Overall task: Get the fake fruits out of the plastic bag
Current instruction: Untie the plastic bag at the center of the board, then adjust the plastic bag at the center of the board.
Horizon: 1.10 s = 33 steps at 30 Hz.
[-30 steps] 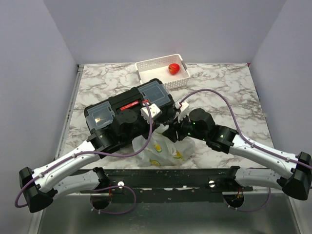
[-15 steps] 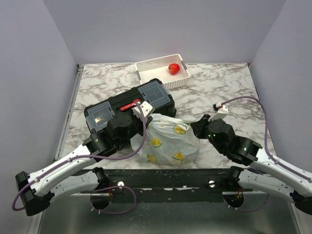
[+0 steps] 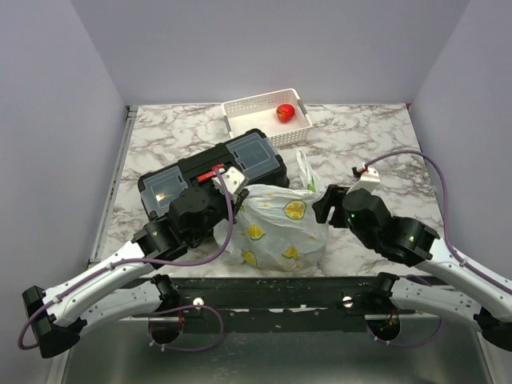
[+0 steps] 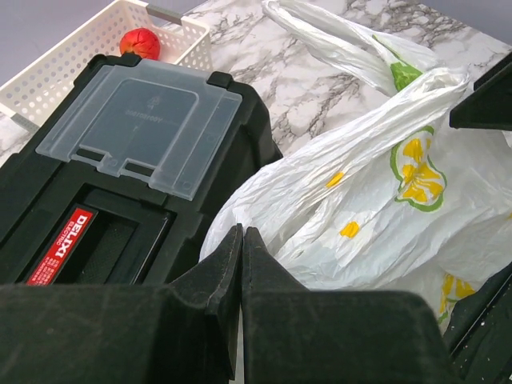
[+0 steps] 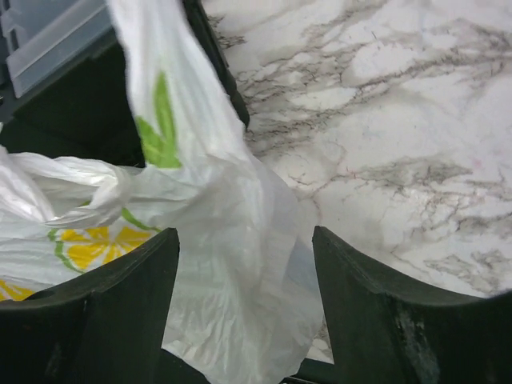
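Here, your bag (image 3: 280,228) lay at lower centre of the top view, touching the toolbox (image 3: 172,188). Your left gripper (image 4: 242,264) was clenched at the bag's left edge; whether it pinched plastic, you couldn't tell. Your right gripper (image 5: 244,244) stood released, fingers straddling a loose fold of the bag.

A black toolbox (image 3: 240,156) sits near a white perforated basket (image 3: 248,108) on a marble table (image 3: 368,136).
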### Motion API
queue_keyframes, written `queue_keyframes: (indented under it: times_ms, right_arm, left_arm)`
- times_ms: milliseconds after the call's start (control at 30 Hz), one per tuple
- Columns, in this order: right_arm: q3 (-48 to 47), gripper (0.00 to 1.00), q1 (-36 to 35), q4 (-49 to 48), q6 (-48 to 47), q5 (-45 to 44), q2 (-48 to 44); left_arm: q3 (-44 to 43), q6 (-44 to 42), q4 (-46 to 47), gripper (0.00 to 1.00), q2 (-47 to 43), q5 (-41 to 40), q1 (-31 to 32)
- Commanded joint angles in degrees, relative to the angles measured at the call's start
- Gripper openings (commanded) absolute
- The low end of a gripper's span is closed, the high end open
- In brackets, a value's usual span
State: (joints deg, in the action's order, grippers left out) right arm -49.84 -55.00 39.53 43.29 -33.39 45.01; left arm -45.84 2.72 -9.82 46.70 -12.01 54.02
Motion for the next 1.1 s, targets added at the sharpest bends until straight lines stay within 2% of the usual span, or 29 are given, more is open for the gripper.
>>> queue_keyframes:
  times_ms: [0,67,100,233,367,467,567,633,733,800,833,900,933,967,1000,1067]
  right_arm:
    - [-5.35,0.79,0.18,-1.39,-7.08,2.46,2.25]
    - [-6.71,0.96,0.22,-0.95,-2.86,-5.6,3.42]
    - [-7.74,1.0,0.25,-0.02,-0.01,-9.16,4.22]
    - [-12.63,1.0,0.41,-3.66,-0.5,-9.61,9.25]
    - [-19.74,0.99,6.58,-2.6,-3.51,-2.89,18.34]
    - [-20.67,0.98,13.75,-5.05,-6.74,9.64,21.85]
    - [-19.32,0.98,14.52,-11.39,-11.98,20.45,23.54]
    - [-18.64,0.98,14.49,-13.41,-12.88,22.74,24.85]
    - [-18.58,0.97,14.58,-13.78,-13.0,21.64,27.27]
    - [-18.17,0.87,14.57,-13.86,-13.29,20.91,28.38]
    - [-17.81,0.79,14.58,-13.9,-13.6,20.58,28.61]
    - [-16.88,0.57,14.63,-14.24,-14.33,19.34,28.45]
    - [-16.23,0.42,14.58,-14.77,-14.89,18.77,28.02]
    - [-15.32,0.32,14.58,-15.64,-15.68,17.8,27.33]
    - [-14.68,0.26,14.6,-16.1,-15.79,16.78,26.82]
    - [-13.69,0.15,14.65,-16.74,-15.7,15.75,25.74]
  left_arm:
    - [0.75,-0.9,2.13,0.0,-1.3,2.28,0.03]
    - [0.84,-0.88,2.42,0.0,-1.84,2.61,0.03]
    - [0.99,-0.88,2.59,0.0,-2.15,2.69,0.04]
    - [2.48,-1.01,4.3,0.0,-3.66,2.94,0.03]
    - [2.51,-0.96,4.42,0.0,-4.06,3.11,0.04]
    - [2.68,-0.79,4.68,0.0,-4.41,3.61,0.03]
    - [2.95,-0.7,4.81,0.0,-4.7,3.66,0.03]
    - [3.04,-0.63,4.92,0.0,-4.7,3.7,0.04]
    - [2.96,-0.39,5.08,0.0,-4.35,4.17,0.08]
    - [2.91,-0.22,5.07,0.0,-4.18,4.53,0.03]
    - [2.95,-0.18,5.06,0.0,-4.08,4.62,0.06]
    - [2.87,-0.3,5.0,0.0,-4.07,4.69,0.08]
    - [2.66,-0.3,4.71,0.07,-3.98,5.37,0.08]
    - [2.29,0.08,4.35,0.21,-3.9,5.67,0.02]
    - [2.03,0.54,4.04,0.4,-3.9,6.04,0.03]
    - [1.56,2.16,4.07,0.6,-4.24,7.88,0.03]
